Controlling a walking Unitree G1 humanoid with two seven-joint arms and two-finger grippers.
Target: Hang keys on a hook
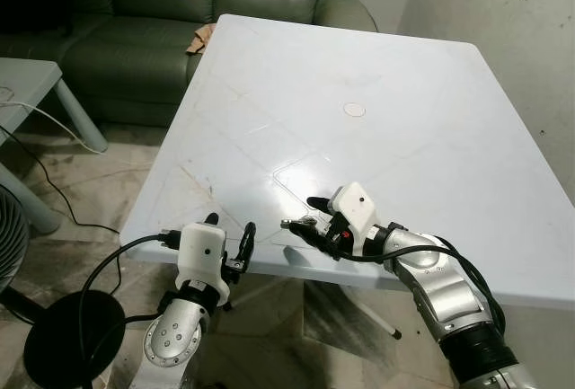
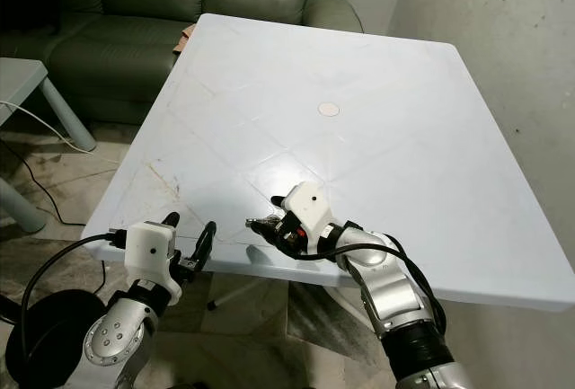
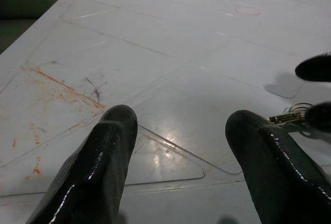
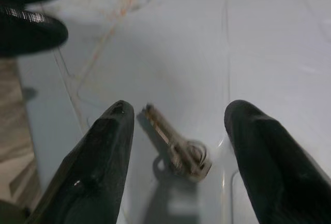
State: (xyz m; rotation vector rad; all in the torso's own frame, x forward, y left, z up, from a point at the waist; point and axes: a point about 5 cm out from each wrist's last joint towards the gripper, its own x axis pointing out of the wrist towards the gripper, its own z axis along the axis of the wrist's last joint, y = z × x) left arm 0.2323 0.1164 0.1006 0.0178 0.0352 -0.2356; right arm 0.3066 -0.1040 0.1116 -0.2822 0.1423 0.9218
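The keys [image 4: 178,149] lie flat on the white tabletop [image 1: 377,75], close to its near edge. The right end effector [image 1: 304,216] is spread wide, with one black finger on each side of the keys, and it grips nothing yet. The left end effector [image 1: 230,240] is also spread wide and empty. It sits at the tabletop's near edge, off to the left of the keys.

Some things could go wrong from here. The keys are thin and lie flat, so the fingers may slide over them and close on nothing. A push from one finger could send the keys across the smooth tabletop. The keys are close to the tabletop's near edge, so a hard push that way could drop them onto the floor. The ring and the key blade hang loose from each other, so a grip on just one part may let the rest swing. I cannot see a hook anywhere around the tabletop, so the robot will have to find one.
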